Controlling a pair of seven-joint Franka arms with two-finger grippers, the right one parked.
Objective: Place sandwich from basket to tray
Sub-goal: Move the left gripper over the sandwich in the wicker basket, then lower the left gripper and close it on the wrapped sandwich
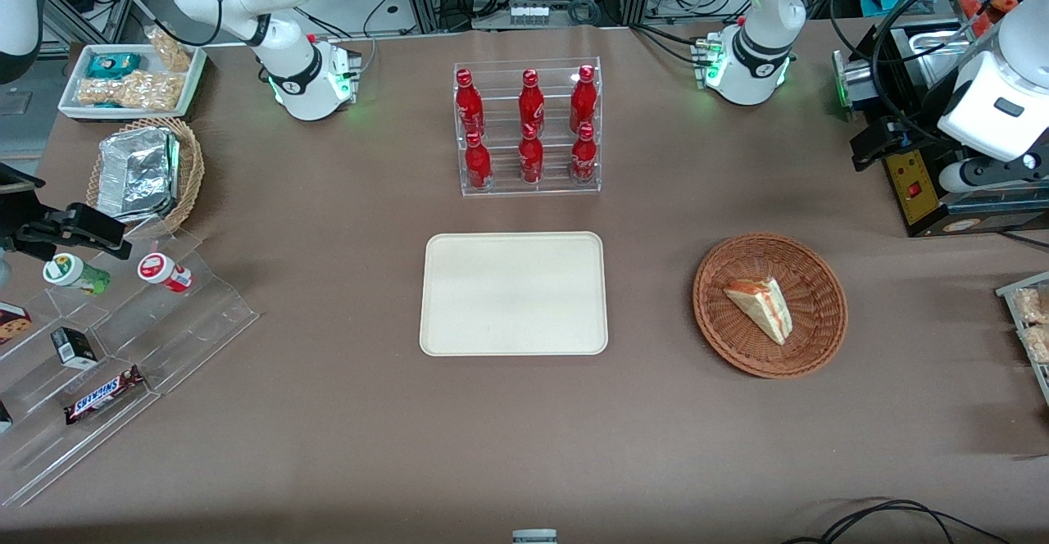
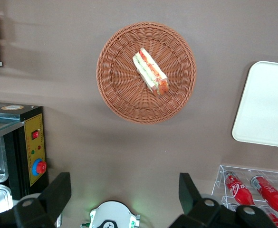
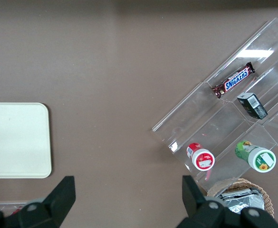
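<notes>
The sandwich (image 1: 760, 306), a pale wedge with red and green filling, lies in the round reddish-brown basket (image 1: 811, 298). It also shows in the left wrist view (image 2: 150, 72), in the basket (image 2: 124, 90). The cream tray (image 1: 514, 294) lies flat beside the basket, toward the parked arm's end, and its corner shows in the left wrist view (image 2: 267, 104). My left gripper (image 1: 862, 151) hangs high above the table, farther from the front camera than the basket and well apart from it. In the left wrist view the gripper (image 2: 124, 190) is open and holds nothing.
A clear rack of red bottles (image 1: 529, 126) stands farther from the front camera than the tray. A black box with a red button (image 1: 914, 183) sits near the gripper. A tan basket with foil (image 1: 147, 171), a white snack tray (image 1: 131, 77) and an acrylic display (image 1: 106, 347) lie toward the parked arm's end.
</notes>
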